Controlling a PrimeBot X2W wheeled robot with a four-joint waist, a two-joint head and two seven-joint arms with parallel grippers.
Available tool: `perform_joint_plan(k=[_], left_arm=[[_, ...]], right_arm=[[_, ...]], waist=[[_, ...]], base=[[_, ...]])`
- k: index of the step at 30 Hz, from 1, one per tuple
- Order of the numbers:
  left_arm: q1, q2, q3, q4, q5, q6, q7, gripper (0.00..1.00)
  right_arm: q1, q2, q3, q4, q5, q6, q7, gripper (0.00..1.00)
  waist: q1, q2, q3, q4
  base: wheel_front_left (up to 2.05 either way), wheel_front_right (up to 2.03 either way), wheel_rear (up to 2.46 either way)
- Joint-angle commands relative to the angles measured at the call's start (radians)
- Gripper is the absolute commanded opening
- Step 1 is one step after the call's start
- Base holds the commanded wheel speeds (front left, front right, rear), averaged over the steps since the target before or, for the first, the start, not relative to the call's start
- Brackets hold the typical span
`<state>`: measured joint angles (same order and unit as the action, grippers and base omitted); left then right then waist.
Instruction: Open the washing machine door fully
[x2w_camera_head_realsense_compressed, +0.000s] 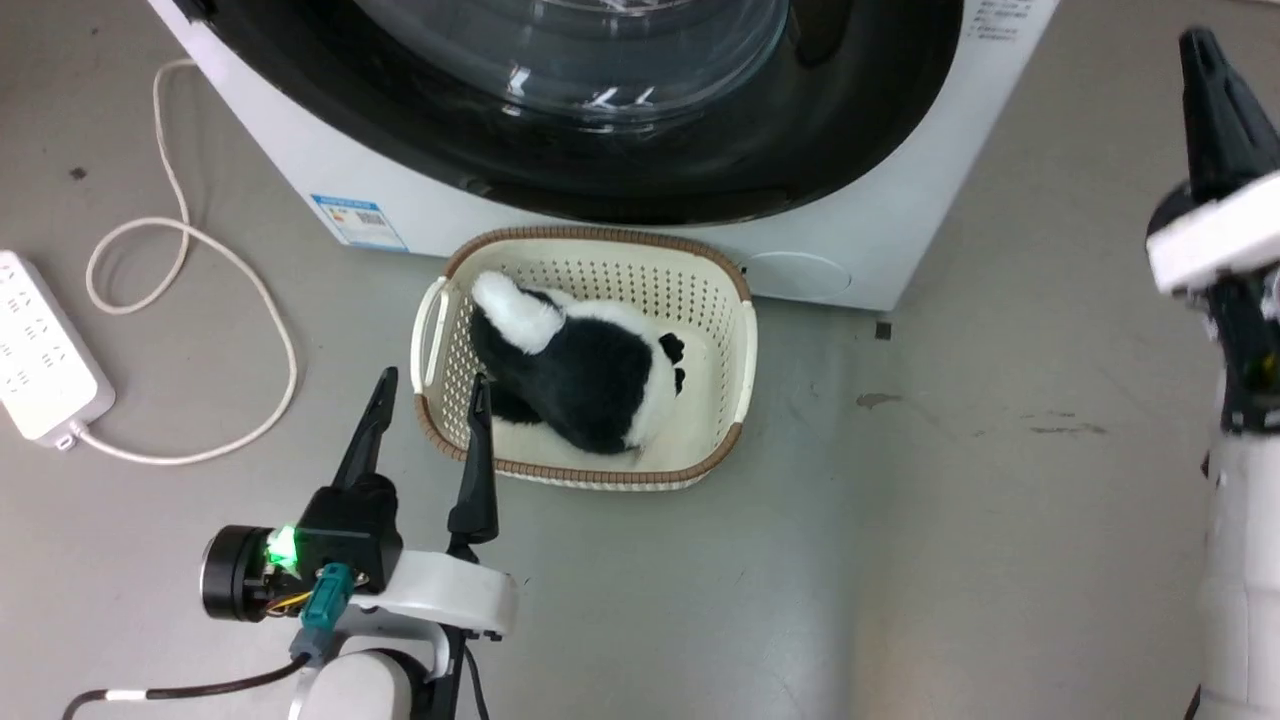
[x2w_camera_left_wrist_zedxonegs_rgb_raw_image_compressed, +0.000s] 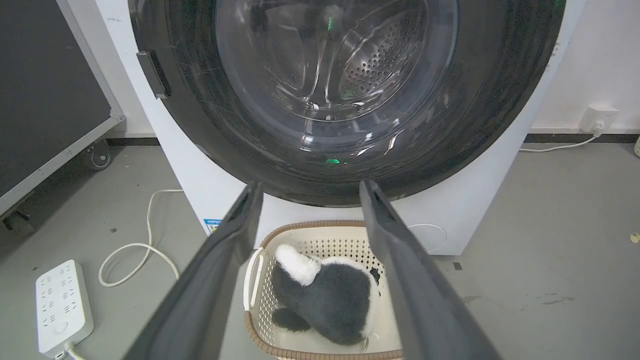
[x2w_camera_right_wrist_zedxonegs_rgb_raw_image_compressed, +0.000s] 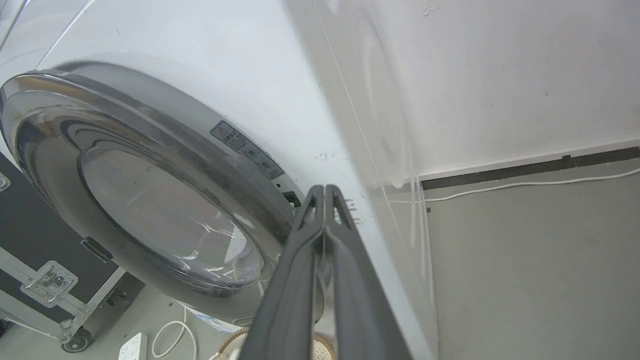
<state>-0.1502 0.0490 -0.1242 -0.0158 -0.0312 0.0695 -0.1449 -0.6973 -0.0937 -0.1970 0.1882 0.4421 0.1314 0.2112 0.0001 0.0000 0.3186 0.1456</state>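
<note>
Nearest, at the lower left of the head view, the left gripper (x2w_camera_head_realsense_compressed: 432, 380) is seen with its two long dark fingers spread wide and nothing held between them. Just beyond its tips, a cream perforated plastic basket with a brown woven rim (x2w_camera_head_realsense_compressed: 745, 340) is set on the grey floor, and a black-and-white plush toy (x2w_camera_head_realsense_compressed: 580, 380) is laid inside it. To the left, a white power strip (x2w_camera_head_realsense_compressed: 40, 370) with a looped white cable is found on the floor.

Directly behind the basket, the white front-loading washing machine (x2w_camera_head_realsense_compressed: 300, 150) is placed. The washing machine door (x2w_camera_head_realsense_compressed: 850, 130), a wide glossy black rim around a clear domed glass bowl, is seen lying against the machine's front.

At the right, the right gripper (x2w_camera_head_realsense_compressed: 1197, 42) is raised with its fingers pressed together on nothing. In the right wrist view its tips (x2w_camera_right_wrist_zedxonegs_rgb_raw_image_compressed: 325, 189) are pointed at the machine's front beside the door's rim (x2w_camera_right_wrist_zedxonegs_rgb_raw_image_compressed: 200, 150); whether contact is made cannot be told.
</note>
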Motion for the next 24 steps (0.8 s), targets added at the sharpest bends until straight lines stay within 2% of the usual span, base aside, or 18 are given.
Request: perform_joint_plan(k=[1,5,7,12,24], left_arm=[[-0.024,0.001,-0.012,-0.004,-0.009,0.011,-0.013,1.00],[-0.034,0.001,-0.026,-0.005,-0.017,0.021,-0.020,1.00],[-0.047,0.001,-0.045,-0.005,-0.023,0.029,-0.028,1.00],[-0.055,0.001,-0.061,-0.005,-0.031,0.042,-0.039,1.00],[-0.078,0.001,-0.099,-0.008,-0.039,0.064,-0.064,1.00]], right_arm=[[-0.061,0.008,-0.021,0.034,0.030,0.000,0.020,0.00],[-0.128,0.018,-0.052,0.092,0.070,0.000,0.053,0.00],[-0.212,0.026,-0.091,0.171,0.123,0.000,0.127,0.00],[-0.297,0.032,-0.139,0.257,0.192,0.000,0.244,0.00],[-0.502,0.037,-0.271,0.469,0.246,-0.001,0.453,0.00]], waist=[[-0.0001,0.0000,0.013,0.012],[-0.0001,0.0000,0.026,0.023],[-0.0001,0.0000,0.047,0.041],[-0.0001,0.0000,0.069,0.065],[-0.0001,0.0000,0.118,0.107]], base=[[0.00,0.00,0.00],[0.00,0.00,0.00],[0.00,0.00,0.00],[0.00,0.00,0.00],[0.00,0.00,0.00]])
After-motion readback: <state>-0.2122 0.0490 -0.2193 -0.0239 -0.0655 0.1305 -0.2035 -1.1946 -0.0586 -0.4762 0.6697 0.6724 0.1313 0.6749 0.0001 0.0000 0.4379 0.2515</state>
